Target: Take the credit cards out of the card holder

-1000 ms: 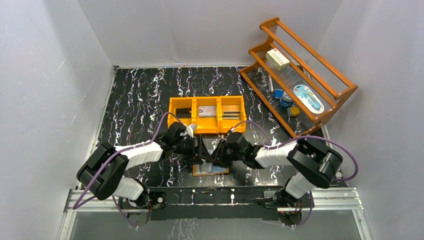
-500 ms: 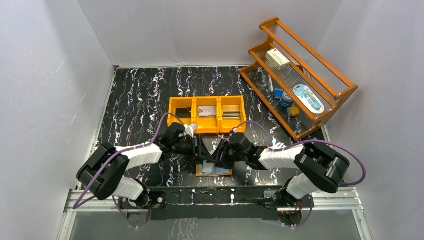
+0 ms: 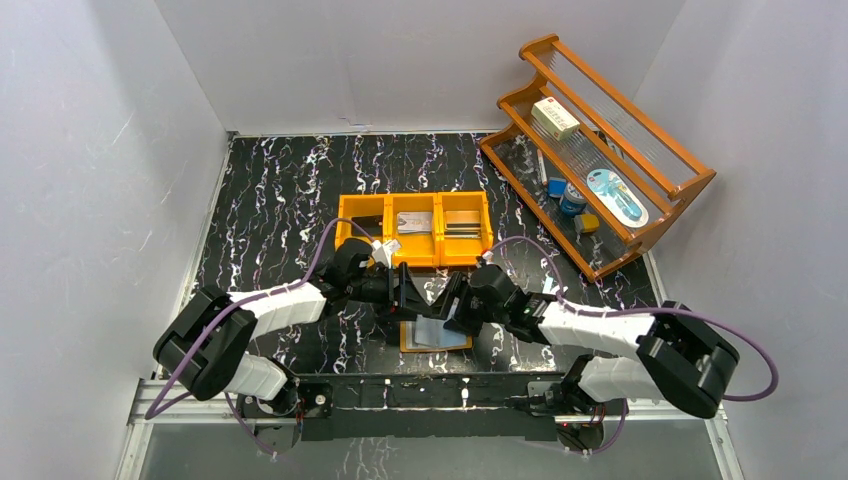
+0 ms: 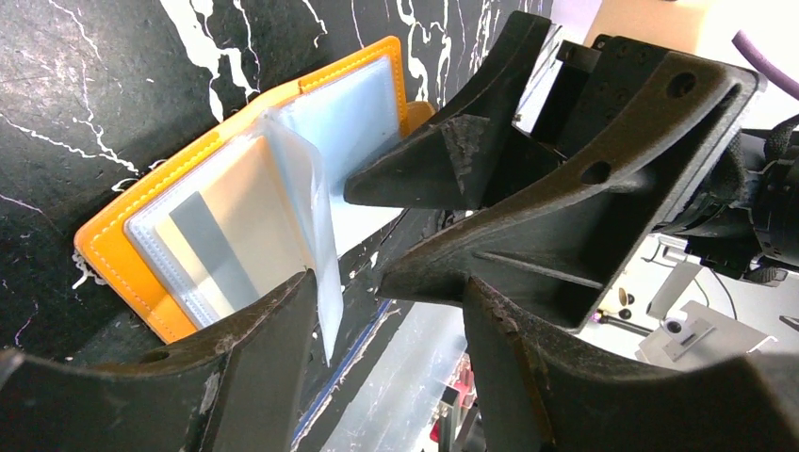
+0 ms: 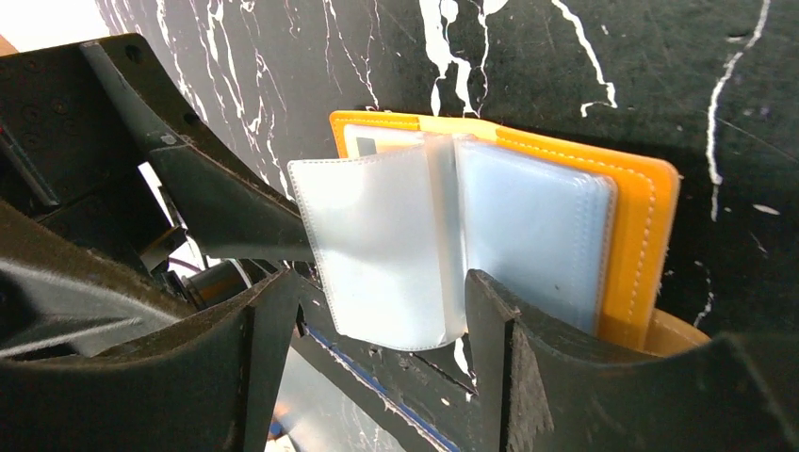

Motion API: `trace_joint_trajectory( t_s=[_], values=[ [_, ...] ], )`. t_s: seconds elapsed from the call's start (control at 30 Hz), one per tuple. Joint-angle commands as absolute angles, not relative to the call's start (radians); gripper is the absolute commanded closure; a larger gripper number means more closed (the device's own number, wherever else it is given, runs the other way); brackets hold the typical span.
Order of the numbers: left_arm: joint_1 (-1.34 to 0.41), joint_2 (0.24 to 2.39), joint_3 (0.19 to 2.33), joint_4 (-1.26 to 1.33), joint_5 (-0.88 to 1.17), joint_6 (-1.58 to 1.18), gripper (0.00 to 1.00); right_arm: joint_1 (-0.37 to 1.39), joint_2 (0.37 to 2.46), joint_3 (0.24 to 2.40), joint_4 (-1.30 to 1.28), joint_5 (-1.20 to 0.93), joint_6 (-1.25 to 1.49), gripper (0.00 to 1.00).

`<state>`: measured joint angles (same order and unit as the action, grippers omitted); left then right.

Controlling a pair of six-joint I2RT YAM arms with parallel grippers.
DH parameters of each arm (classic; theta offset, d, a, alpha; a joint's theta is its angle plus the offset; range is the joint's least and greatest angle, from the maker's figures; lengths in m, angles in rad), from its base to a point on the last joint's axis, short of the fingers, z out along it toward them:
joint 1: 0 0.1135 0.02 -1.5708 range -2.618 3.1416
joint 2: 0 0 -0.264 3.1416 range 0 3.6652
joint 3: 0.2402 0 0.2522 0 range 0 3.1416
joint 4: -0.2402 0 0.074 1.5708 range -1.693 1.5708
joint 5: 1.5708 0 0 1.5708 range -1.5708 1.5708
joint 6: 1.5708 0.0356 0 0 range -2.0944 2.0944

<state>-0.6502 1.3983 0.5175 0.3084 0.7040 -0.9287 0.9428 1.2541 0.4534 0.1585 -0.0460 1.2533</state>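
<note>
My left pincer [image 4: 386, 287] and right pincer [image 5: 377, 282] gape, holding nothing, over the card holder [image 3: 435, 335] lying open on the tabletop [image 3: 280, 190]. Its sleeves [image 5: 377, 245] look floppy, slick; I'd pinch the stiff card [image 4: 212, 250] by its edge.

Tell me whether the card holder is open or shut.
Open: the card holder lies spread flat, its clear sleeves fanned upward; a grey-striped card sits in one.
</note>
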Motion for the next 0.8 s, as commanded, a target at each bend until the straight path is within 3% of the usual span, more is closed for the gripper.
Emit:
trace_joint_trajectory(
  t_s=[0.0, 0.6, 0.77],
  values=[
    [-0.661, 1.405, 0.537, 0.3, 0.727, -0.921, 0.44, 0.94, 1.163, 0.45, 0.153, 0.008, 1.268, 0.26],
    [-0.773, 1.575, 0.676, 0.361, 0.723, -0.958, 0.44, 0.94, 0.798, 0.406, -0.096, 0.273, 1.334, 0.36],
    [-0.794, 1.663, 0.747, 0.271, 0.7, -0.925, 0.44, 0.941, 0.726, 0.377, -0.122, 0.31, 1.362, 0.38]
  ],
)
